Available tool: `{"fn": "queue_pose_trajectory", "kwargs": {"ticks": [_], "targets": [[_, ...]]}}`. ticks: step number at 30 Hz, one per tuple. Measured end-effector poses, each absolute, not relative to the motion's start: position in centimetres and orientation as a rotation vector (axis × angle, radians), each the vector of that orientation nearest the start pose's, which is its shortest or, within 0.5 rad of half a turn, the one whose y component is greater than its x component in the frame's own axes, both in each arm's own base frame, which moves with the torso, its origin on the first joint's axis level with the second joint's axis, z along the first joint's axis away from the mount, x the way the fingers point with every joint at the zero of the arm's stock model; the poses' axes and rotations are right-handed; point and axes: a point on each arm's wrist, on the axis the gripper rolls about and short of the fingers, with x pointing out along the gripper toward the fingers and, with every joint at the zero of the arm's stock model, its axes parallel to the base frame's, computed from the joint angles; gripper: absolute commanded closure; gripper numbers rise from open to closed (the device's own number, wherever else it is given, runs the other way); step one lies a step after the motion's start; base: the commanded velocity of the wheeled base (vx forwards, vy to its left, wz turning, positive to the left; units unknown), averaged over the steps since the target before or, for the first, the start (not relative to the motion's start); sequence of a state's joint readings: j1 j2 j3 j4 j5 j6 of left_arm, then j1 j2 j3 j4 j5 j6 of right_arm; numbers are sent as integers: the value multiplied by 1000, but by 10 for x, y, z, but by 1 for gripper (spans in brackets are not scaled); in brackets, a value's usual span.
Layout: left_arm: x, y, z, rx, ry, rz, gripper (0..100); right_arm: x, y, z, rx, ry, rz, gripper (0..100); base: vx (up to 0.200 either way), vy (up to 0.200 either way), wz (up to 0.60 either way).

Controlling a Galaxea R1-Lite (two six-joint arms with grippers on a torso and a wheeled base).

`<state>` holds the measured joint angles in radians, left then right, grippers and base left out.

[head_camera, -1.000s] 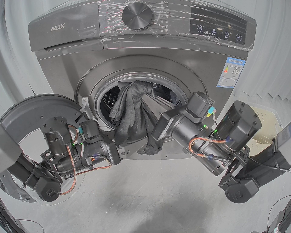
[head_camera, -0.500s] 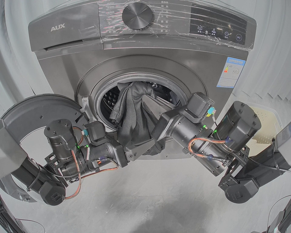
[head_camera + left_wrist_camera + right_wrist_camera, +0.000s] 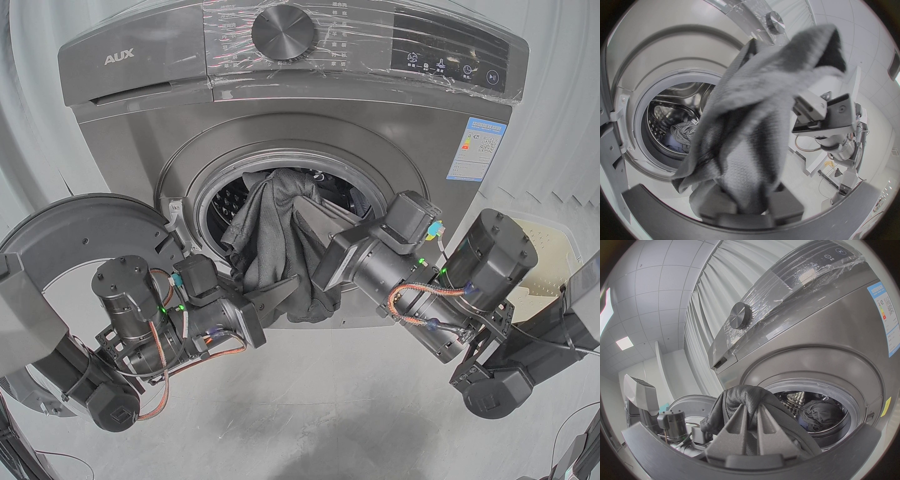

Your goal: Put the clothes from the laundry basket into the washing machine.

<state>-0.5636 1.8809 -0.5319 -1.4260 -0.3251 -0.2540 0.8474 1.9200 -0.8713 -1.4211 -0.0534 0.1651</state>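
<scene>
Garment hangs across washing machine mouth, right gripper clamped tight on its top to feed it in; left gripper at hem, grip can't tell.

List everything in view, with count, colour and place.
washer: one, grey, ahead, centre
door: one, grey, open, on the washer's left
dial: one, dark metal, top panel
label: one, blue and white, washer front, right
garment: one, dark grey, hanging in front of the drum opening
clothes: count unclear, dark, inside the drum
basket: one, cream, right of the washer
curtain: white, behind
left gripper: black, at the garment's lower end
right gripper: black, shut on the garment at the drum opening
</scene>
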Motion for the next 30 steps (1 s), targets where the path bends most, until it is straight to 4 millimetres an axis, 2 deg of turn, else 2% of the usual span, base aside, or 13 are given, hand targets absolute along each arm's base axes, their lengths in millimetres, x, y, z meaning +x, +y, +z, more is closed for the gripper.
{"fn": "queue_pose_trajectory", "kwargs": {"ticks": [9, 16, 23, 24, 30], "targets": [[224, -165, 148, -249, 14, -939, 100, 235, 262, 201, 314, -264, 808, 100, 0, 0, 0], [192, -164, 167, -267, -37, -1019, 100, 238, 262, 189, 297, -228, 800, 100, 0, 0, 0], [181, -159, 181, -282, -92, -1039, 100, 240, 265, 173, 277, -184, 800, 100, 0, 0, 0], [181, -159, 183, -283, -100, -1040, 100, 241, 265, 172, 275, -182, 800, 0, 0, 0, 0], [184, -157, 193, -294, -145, -1023, 100, 238, 264, 162, 268, -141, 802, 0, 0, 0, 0]]}}
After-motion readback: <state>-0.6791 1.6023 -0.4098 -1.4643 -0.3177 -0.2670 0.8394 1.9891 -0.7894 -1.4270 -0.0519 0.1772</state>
